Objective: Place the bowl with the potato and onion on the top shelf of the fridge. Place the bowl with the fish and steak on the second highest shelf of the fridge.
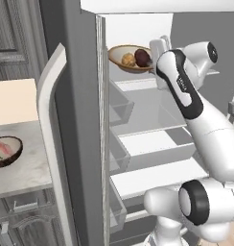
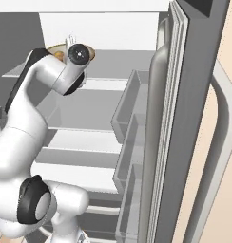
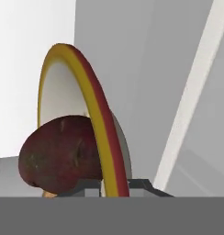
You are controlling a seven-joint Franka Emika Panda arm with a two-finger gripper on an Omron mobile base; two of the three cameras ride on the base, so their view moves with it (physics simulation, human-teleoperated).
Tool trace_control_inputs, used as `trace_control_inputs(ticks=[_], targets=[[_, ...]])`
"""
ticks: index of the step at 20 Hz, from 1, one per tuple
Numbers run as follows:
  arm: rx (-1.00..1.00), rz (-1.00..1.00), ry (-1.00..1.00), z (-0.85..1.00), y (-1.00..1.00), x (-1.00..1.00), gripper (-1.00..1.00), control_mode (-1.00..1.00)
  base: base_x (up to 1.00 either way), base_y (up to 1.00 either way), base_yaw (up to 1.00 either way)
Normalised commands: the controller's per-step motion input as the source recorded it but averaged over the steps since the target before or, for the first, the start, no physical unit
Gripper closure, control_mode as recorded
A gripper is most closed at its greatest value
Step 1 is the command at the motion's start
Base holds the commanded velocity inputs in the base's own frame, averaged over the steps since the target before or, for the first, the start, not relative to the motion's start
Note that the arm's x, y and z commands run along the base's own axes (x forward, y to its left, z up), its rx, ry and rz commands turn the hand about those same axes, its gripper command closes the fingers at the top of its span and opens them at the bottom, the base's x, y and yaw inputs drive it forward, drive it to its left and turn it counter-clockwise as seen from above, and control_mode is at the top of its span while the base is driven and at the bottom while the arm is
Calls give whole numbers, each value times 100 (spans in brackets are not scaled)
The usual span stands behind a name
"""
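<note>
While the fridge (image 1: 80, 120) stands with its door swung wide, I judge I'm roughly at the halfway mark, with the first placement nearly finished and the second not begun. The bowl with the potato and onion (image 1: 122, 52) is up inside the fridge at the level of the top shelf of the fridge (image 1: 138, 84), near the back wall. Whether it already rests on that plate or hangs just above it, I cannot tell. The potato (image 1: 128, 60) and the onion (image 1: 142, 57) both sit inside it, side by side.

My tool (image 3: 115, 189) is at the bowl's near rim. In the hand view the gold and red rim runs straight down between the two dark fingertips (image 3: 142, 185), so I read the tool as narrowed on that rim, holding the bowl, with the potato pressed up close on one side of the rim. From the left base view, the hand is just beside the bowl, on the side away from the fridge door.

What's left, as I see it: let go of this bowl and back out. Then comes the bowl with the fish and steak (image 1: 5, 150), which sits well outside the fridge, beyond the open door, on the pale surface (image 1: 28, 168). It has to go onto the second highest shelf.
</note>
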Motion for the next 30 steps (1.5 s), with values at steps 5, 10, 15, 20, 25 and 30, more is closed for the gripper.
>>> trace_control_inputs(ticks=[5, 10, 15, 20, 25, 30], targets=[[0, -3, 5, -5, 4, 98, 100, -100, 0, 0, 0], [0, -2, 3, 0, 8, 52, -100, -100, 0, 0, 0], [1, 0, 0, 15, -3, -7, -100, -100, 0, 0, 0], [6, 0, -9, 35, -45, -77, -100, -100, 0, 0, 0], [3, 0, -29, -6, -99, -100, -100, -100, 0, 0, 0], [-14, 3, -27, -77, -73, -100, -100, -100, 0, 0, 0]])
